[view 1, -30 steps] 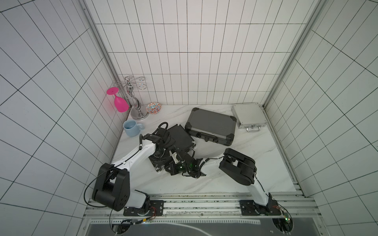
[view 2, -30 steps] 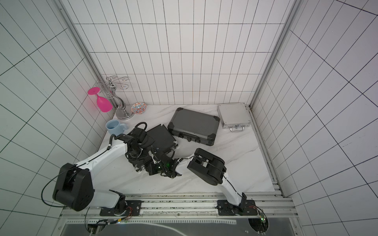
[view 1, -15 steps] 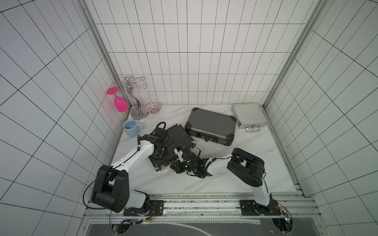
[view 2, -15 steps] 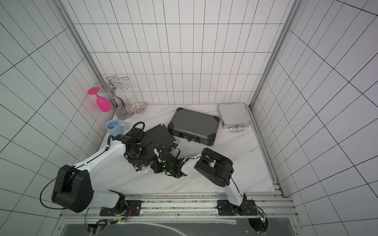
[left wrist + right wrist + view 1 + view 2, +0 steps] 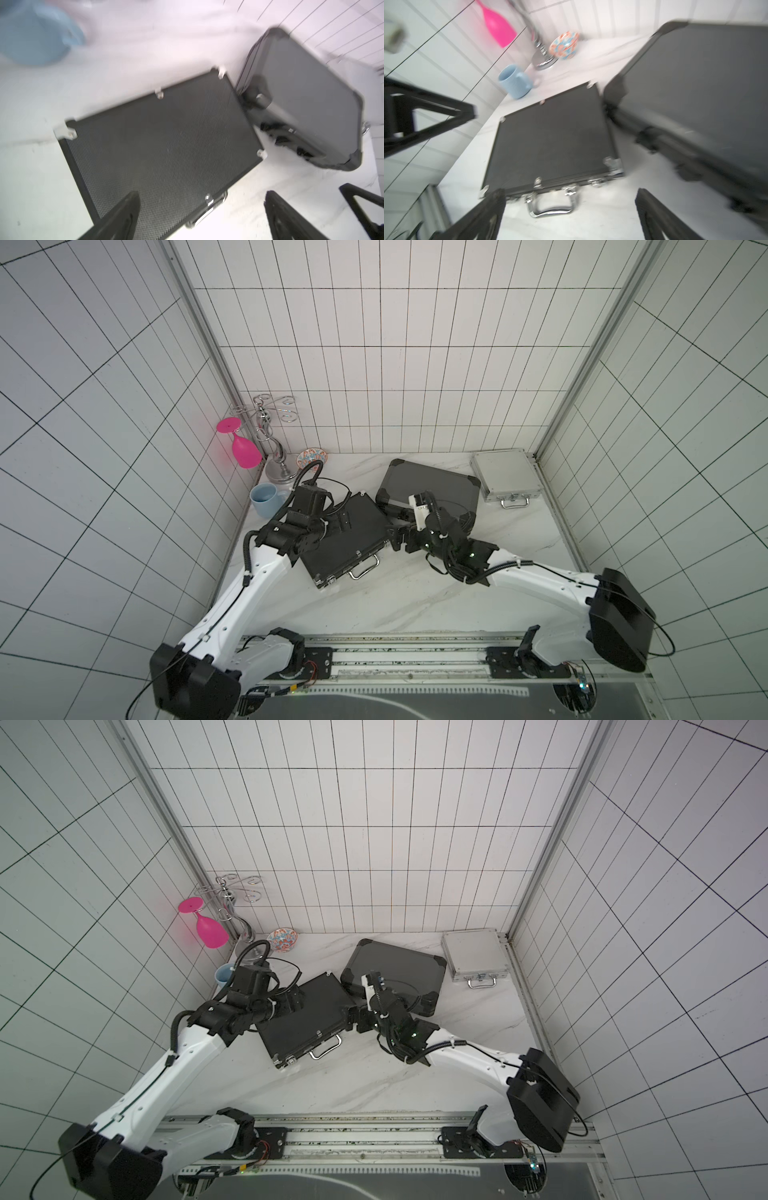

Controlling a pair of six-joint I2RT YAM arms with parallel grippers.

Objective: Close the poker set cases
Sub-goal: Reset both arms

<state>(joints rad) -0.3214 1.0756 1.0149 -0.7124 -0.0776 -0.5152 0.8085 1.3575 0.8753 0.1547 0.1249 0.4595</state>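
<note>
Now both grippers are farther forward and wider apart than they were a second ago, when they sat low and close together at the handle edge of the flat black case (image 5: pixel 349 543). The left gripper (image 5: pixel 201 195) hangs above that case's lid. Its fingers (image 5: pixel 124 209) are spread wide with nothing between them, though they were closed a second earlier. The right gripper (image 5: pixel 571 191) is likewise spread and empty, and it has shifted to the case's corner nearest the dark grey case (image 5: pixel 432 485).

The black case lies shut beneath the left gripper and just ahead of the right one, with its silver handle (image 5: pixel 550 205) below the right fingertips. The dark grey case, lid down, sits just beside the black case's far corner, ahead of both grippers. The small silver case (image 5: pixel 505 475) is closed and lies well beyond the right gripper, past the grey case.

A pale tag (image 5: pixel 291 130) on the grey case's front edge is too blurred to read.
</note>
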